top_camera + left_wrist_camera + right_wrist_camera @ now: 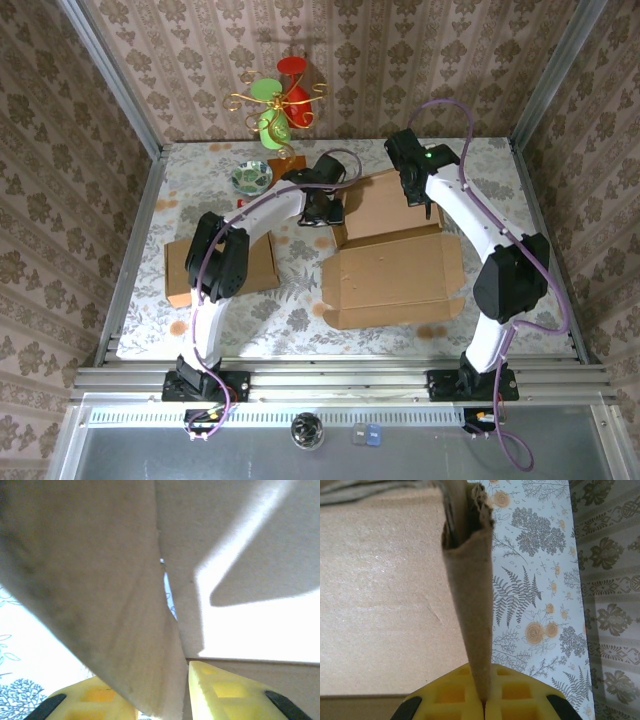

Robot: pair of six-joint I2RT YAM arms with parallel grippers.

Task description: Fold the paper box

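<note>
**A:** Where does the paper box lie?

**B:** The paper box (390,275) is opened out on the right half of the surface (290,305). Its wide panel lies flat toward the near edge, and its rear part is raised between the two arms.

**A:** And the tools?

**B:** The right tool (427,205) is at the raised part's right side. Its yellow pads (450,697) are pressed together on the thin edge of an upright flap (470,620). The left tool (322,208) is at the raised part's left corner, with a cardboard wall (125,610) standing between its fingers (225,692). I cannot tell whether they are pinching it.

**A:** Anything in the way?

**B:** A second box (255,262), folded, sits on the left, partly under the left arm. A small bowl (251,176) is just behind the left forearm. An ornament (282,100) with red and green cups stands at the back wall.

**A:** Room to move?

**B:** There is bare surface between the two boxes and a strip before the near rail (340,378). On the right, the flat panel reaches close to the right arm.
</note>
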